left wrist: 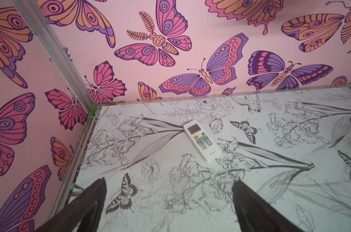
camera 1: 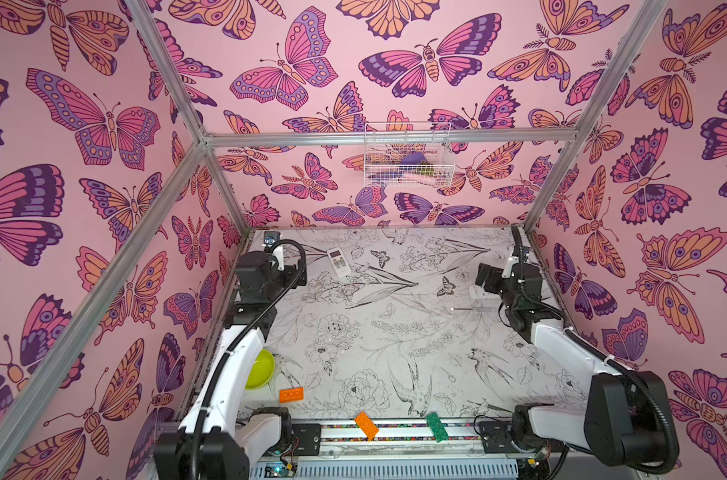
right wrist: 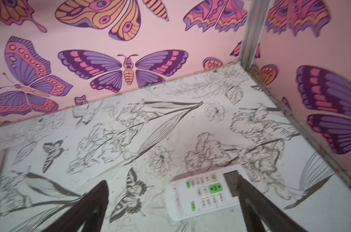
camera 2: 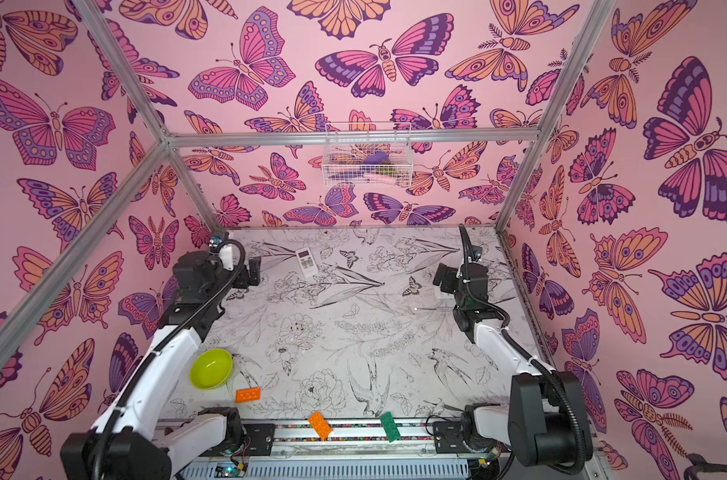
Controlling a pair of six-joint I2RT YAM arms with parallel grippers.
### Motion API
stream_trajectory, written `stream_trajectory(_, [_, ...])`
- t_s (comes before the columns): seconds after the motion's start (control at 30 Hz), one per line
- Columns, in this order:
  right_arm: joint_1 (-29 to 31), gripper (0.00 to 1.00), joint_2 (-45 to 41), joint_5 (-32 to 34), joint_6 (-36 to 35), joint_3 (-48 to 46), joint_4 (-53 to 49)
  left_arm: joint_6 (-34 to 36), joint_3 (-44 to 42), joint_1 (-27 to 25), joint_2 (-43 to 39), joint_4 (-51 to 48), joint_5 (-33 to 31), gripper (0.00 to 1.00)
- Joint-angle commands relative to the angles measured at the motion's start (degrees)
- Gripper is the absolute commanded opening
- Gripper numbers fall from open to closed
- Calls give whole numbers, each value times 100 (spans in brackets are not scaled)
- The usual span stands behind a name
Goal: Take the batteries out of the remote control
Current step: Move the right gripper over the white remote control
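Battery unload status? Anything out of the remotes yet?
Done: nothing visible. No batteries show on the table; both remotes lie buttons up: the back remote and the right-side remote. In hand: nothing. The left gripper and right gripper are open and empty, the right one well above the right-side remote. Left: turn both over, open the backs, take the batteries out. The thin tool lies unheld.

Left fingers (left wrist: pixel 86 206) and right fingers (right wrist: pixel 86 206) spread wide, both angled downward.

No legible text; small print on white remote (left wrist: pixel 202 140) too blurred
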Motion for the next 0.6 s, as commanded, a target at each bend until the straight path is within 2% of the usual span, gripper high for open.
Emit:
stream_trajectory(0.0, [563,99,232,-53,326,429,-965,-153,-283,121,-309,-1326,237,99])
stream_trajectory(0.07, [926,99,432,30,251,776,-1277,-371,-512,463,-460,-1304,583,99])
stream_trajectory(0.13, [1197,99,655,25,240,1048,-1422,-470,-740,598,-626,-1182,663,99])
stream_trajectory(0.27, [1795,99,1283,145,186,1675,-1623,-414,-922,601,-618,-1111,1091,99])
stream_trajectory(0.57, [2683,100,2875,49,192,3216,-2094,-380,-1192,513,-580,-785,1112,99])
